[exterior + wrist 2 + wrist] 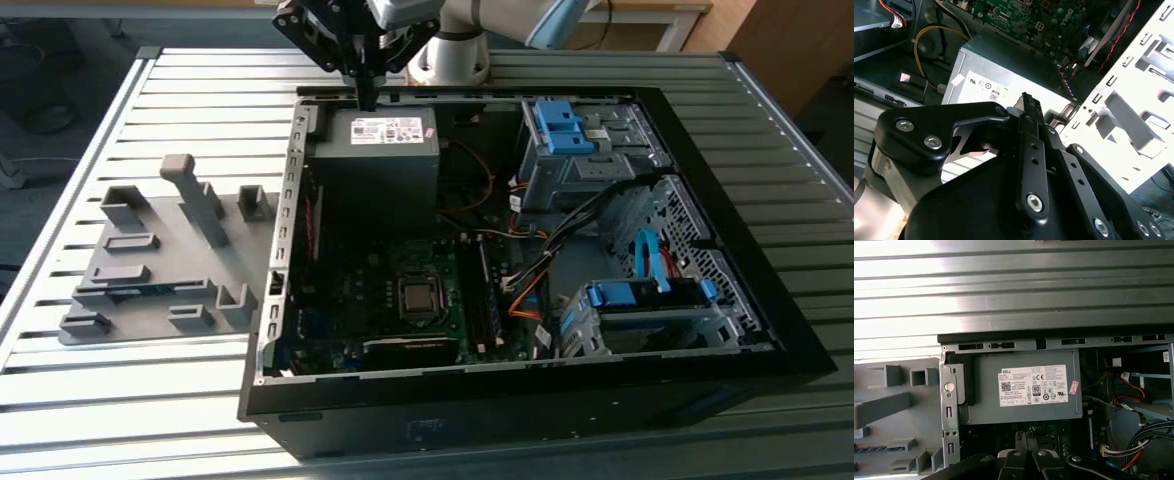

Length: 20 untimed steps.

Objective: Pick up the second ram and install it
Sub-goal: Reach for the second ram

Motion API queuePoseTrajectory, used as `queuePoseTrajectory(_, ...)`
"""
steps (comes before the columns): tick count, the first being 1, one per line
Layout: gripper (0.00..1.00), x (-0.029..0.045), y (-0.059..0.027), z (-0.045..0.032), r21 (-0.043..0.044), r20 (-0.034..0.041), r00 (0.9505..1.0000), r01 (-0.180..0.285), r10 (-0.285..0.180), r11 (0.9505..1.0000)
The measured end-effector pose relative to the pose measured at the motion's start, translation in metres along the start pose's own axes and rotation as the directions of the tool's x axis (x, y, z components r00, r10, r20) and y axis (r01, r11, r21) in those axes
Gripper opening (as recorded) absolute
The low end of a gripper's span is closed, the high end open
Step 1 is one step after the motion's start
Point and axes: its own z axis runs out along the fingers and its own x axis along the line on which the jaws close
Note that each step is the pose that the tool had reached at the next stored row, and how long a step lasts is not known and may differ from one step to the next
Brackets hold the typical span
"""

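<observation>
**Pincer and second ram, from my remote station.** The pincer (363, 98) hangs directly over the power supply (380, 150) at the rear of the open computer case (287, 200). In the second wrist view its fingertips (1026, 100) are pressed together, with nothing between them. What I take for the second ram (140, 290) lies edge-up in the grey holder (160, 215). It is well apart from the pincer, off to its side and beyond the case wall, and the first wrist view shows it as a dark strip (879, 449).

Hazards, in my judgement:
- Closed fingers brought down on the stick would strike its top edge rather than straddle it.
- An off-centre pinch could cock the thin board in its slot.
- A low sideways pass could clip the case wall.
</observation>
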Motion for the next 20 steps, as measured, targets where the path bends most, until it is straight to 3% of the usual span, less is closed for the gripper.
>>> queuePoseTrajectory(6,0.11,0.0004,0.0,0.0,-0.0001,0.0,1.0,0.0,0.0,1.0)
queuePoseTrajectory(8,0.11,0.0069,-0.0005,0.0004,0.0,0.0001,1.0,0.0,0.0,1.0)
queuePoseTrajectory(20,0.11,0.0125,-0.001,0.0007,0.0,-0.0004,1.0,0.0,0.0,1.0)
